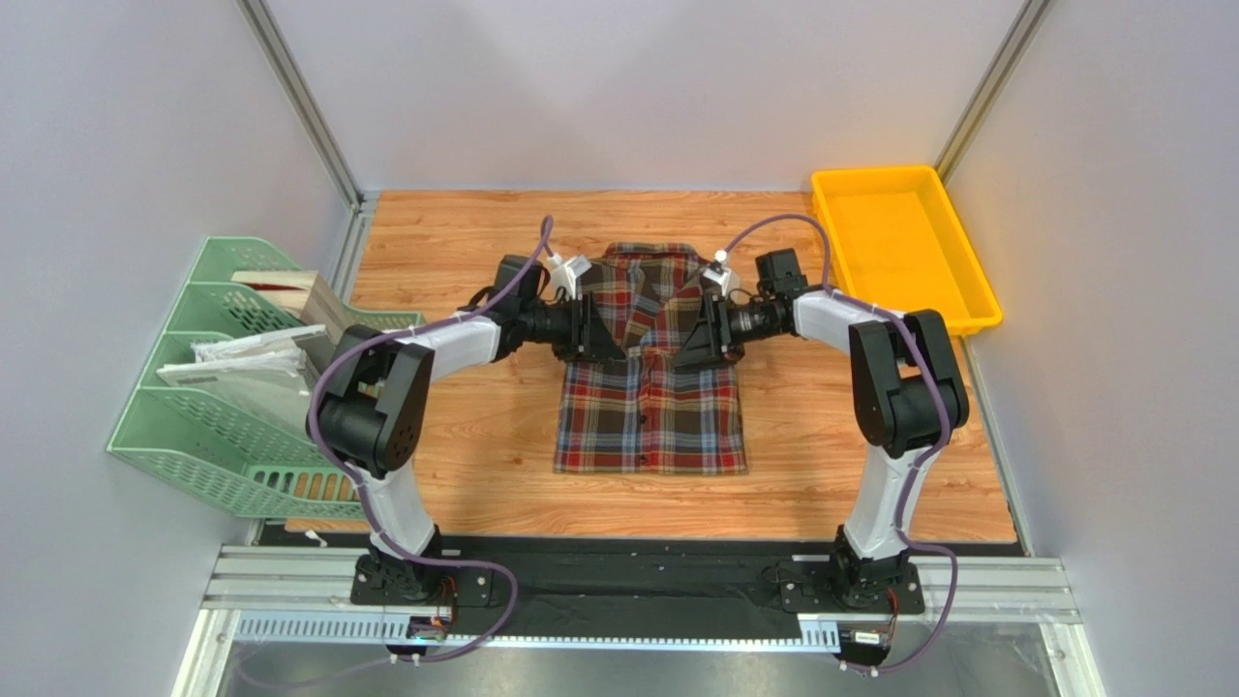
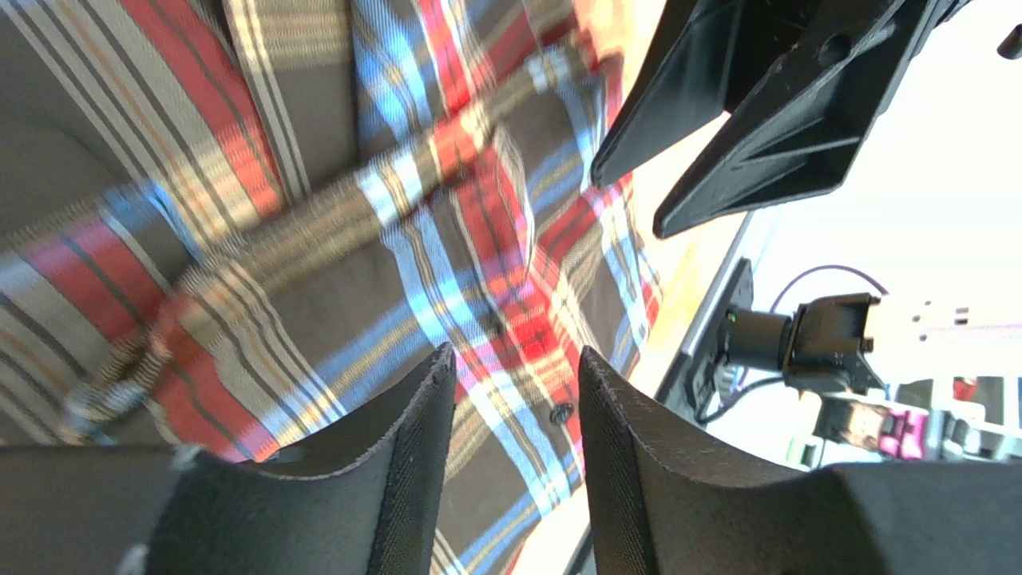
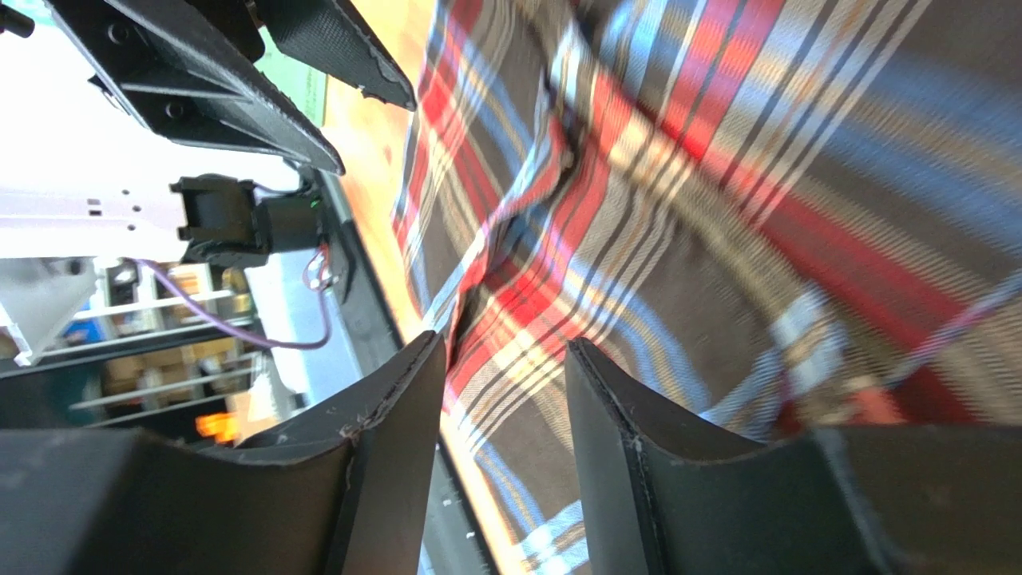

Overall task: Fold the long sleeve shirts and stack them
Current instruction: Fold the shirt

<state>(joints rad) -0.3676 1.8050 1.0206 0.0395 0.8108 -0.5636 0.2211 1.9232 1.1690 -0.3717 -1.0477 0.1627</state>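
The plaid long sleeve shirt (image 1: 650, 392) lies flat on the wooden table, collar at the far end, its sides folded in to a narrow rectangle. My left gripper (image 1: 601, 339) is over the shirt's upper left part, pointing right. My right gripper (image 1: 701, 337) is over its upper right part, pointing left. Both face each other across the shirt's middle. In the left wrist view my left gripper (image 2: 516, 359) has its jaws apart with plaid cloth (image 2: 360, 216) behind the gap. In the right wrist view my right gripper (image 3: 504, 347) is likewise open above the cloth (image 3: 720, 180).
A yellow tray (image 1: 902, 240) stands at the far right of the table. A green file rack (image 1: 233, 378) with papers and a wooden board stands at the left. Bare wooden table (image 1: 873, 479) surrounds the shirt.
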